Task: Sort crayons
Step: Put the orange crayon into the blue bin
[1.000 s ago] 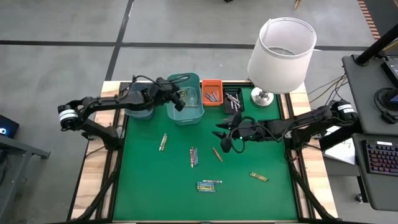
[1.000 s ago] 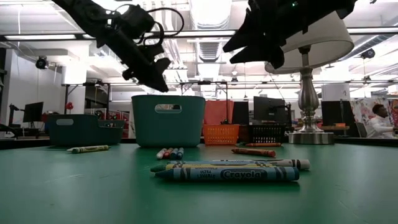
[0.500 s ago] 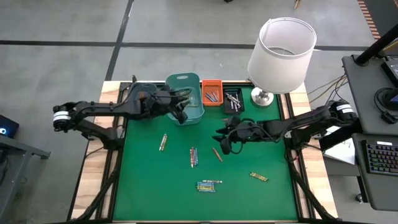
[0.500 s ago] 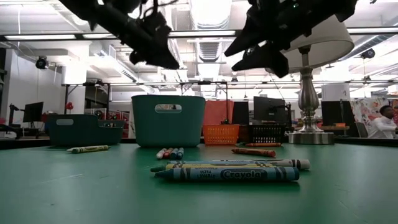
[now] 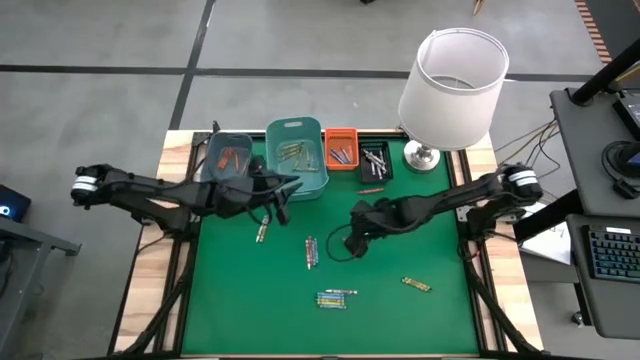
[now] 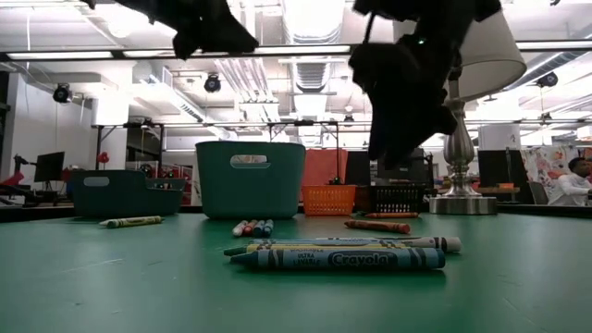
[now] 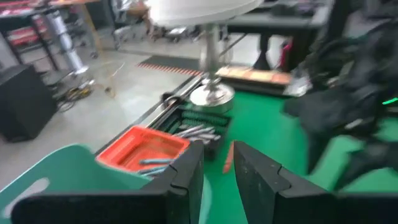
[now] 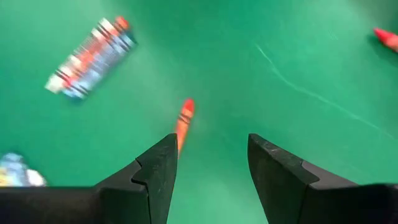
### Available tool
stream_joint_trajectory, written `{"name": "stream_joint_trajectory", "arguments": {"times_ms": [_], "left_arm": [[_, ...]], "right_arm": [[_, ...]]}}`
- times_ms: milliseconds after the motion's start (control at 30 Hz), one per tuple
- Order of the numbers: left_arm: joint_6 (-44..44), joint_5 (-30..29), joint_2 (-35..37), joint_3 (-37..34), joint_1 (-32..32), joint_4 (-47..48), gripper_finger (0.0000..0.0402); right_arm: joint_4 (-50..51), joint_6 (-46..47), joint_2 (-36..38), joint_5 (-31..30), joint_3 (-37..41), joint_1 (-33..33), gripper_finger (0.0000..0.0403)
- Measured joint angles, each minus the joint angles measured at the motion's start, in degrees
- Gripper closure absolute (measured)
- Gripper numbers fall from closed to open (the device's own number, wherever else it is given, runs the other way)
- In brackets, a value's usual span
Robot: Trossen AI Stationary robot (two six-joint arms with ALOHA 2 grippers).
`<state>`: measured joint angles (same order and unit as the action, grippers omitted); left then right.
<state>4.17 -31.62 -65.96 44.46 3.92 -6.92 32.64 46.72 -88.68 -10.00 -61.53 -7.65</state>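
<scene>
The sorting is partly done. Some crayons already lie in the bins at the far edge: orange-red ones in the dark teal bin [image 5: 228, 158], yellow-green ones in the tall teal bin [image 5: 297, 160], a few in the orange bin [image 5: 340, 148] and grey ones in the black bin [image 5: 375, 160].

Several crayons are still on the green table [image 5: 240, 310]: a yellow-green crayon [image 5: 262, 231], a small bundle [image 5: 311, 251] in the middle, a blue group [image 5: 335, 298] near the front, a yellow crayon [image 5: 416, 285] to the right, and a red crayon [image 5: 372, 188] beside the black bin.

The right gripper [image 8: 209, 163] is wide apart and empty, low over an orange crayon [image 8: 183, 121]; I judge this one is next. The left gripper [image 7: 217, 167] is narrow and seems to hold nothing, between the bins and the yellow-green crayon.
</scene>
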Motion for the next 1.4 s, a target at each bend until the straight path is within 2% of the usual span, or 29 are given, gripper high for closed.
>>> {"name": "stream_joint_trajectory", "arguments": {"times_ms": [167, 433, 700, 1067, 1400], "left_arm": [[-0.8, -2.6, 2.4, -0.5, 4.7, 0.3, 0.033], [-1.7, -4.5, 7.7, -0.4, 6.9, 1.9, 0.033], [-0.4, -4.4, 10.7, -0.3, 7.0, 4.8, 0.033], [-0.2, -4.4, 8.9, -0.3, 7.0, 4.9, 0.033], [0.2, -4.4, 8.1, -0.3, 7.0, 4.8, 0.033]], "right_arm": [[12.3, 0.0, -8.7, 0.0, -9.5, -1.0, 0.0218], [21.3, -0.8, -17.6, 0.0, -18.0, -2.5, 0.0218], [21.0, 0.2, -18.4, 1.0, -17.8, -2.6, 0.0218], [14.2, 1.3, -18.4, 2.3, -17.1, -4.4, 0.0218], [8.7, 3.3, -18.4, 2.1, -12.3, -4.5, 0.0218]]}}
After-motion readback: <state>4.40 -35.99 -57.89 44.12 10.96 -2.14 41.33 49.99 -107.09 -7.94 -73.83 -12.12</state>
